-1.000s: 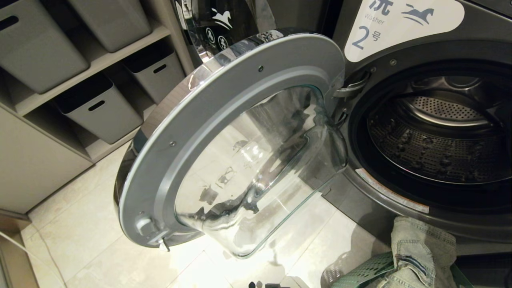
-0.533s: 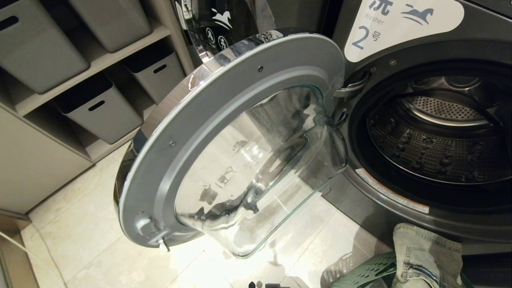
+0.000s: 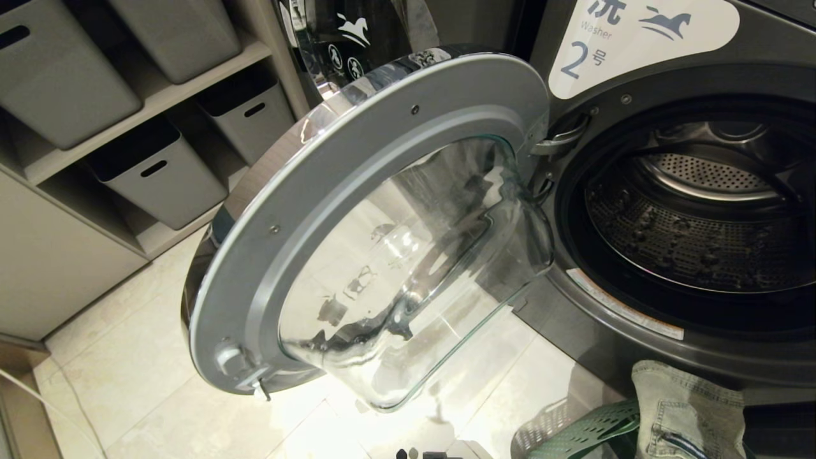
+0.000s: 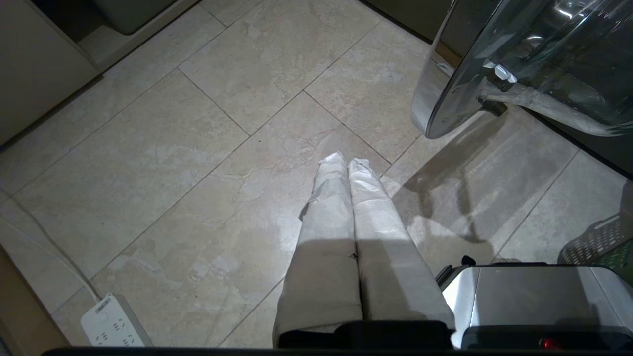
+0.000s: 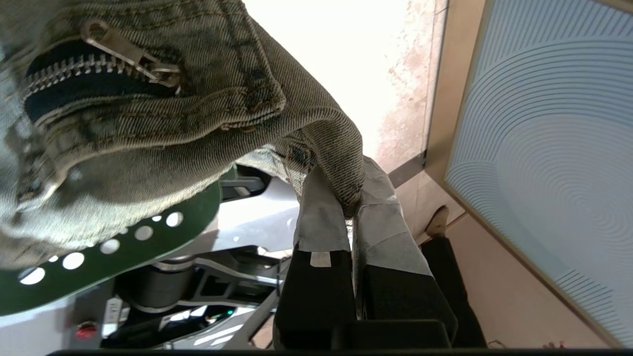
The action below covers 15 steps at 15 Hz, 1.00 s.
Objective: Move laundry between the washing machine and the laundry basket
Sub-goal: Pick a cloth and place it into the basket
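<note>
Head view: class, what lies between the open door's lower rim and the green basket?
Only bare tiled floor between the door and the basket; the head view shows it.

This is looking like a shared laundry room or laundromat. A dark grey front-loading washing machine (image 3: 688, 210) is filling the 3 o'clock side, wearing a white numbered label (image 3: 637, 38) reading Washer 2, its round glass door (image 3: 382, 242) standing open at centre. A second machine's door with a horse logo (image 3: 354, 29) is showing at 12 o'clock. Grey storage bins (image 3: 156, 175) are sitting on shelving (image 3: 159, 95) at 10 o'clock, pale floor tiles (image 3: 140, 370) are spreading at 7 o'clock, and a green laundry basket (image 3: 593, 430) is peeking in at 5 o'clock.
</note>
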{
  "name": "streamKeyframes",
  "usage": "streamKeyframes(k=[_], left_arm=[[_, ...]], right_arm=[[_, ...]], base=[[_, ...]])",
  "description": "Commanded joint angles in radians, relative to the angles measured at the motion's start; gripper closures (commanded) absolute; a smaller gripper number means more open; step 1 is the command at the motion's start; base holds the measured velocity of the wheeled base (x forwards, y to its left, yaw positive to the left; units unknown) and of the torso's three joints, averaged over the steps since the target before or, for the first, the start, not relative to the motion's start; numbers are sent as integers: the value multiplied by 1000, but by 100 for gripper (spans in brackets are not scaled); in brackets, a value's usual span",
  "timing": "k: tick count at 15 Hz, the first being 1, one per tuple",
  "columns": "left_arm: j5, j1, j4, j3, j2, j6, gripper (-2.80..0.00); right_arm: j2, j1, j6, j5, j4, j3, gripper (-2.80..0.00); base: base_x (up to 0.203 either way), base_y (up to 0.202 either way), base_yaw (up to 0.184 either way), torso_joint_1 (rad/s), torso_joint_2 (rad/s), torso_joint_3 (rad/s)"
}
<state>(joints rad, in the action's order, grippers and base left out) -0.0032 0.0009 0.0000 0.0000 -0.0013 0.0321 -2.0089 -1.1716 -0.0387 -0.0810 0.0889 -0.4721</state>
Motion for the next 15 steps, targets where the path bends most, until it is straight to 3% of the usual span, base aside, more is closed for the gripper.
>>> streamKeyframes(k=[1, 8, 10, 12, 15], left_arm=[[0, 1, 0, 2, 1, 0, 0], [0, 1, 0, 2, 1, 0, 0], [0, 1, 0, 2, 1, 0, 0], [0, 1, 0, 2, 1, 0, 0], [0, 1, 0, 2, 1, 0, 0]], right_arm=[[42, -17, -20, 3, -2, 13, 0], [144, -18, -59, 16, -44, 41, 0], [185, -14, -149, 42, -44, 91, 0], [211, 22, -223, 114, -43, 118, 0], [189, 112, -232, 158, -44, 120, 0]], base=[[0, 0, 0, 0, 0, 0], [0, 0, 0, 0, 0, 0], [0, 0, 0, 0, 0, 0], [0, 0, 0, 0, 0, 0], [0, 0, 0, 0, 0, 0]])
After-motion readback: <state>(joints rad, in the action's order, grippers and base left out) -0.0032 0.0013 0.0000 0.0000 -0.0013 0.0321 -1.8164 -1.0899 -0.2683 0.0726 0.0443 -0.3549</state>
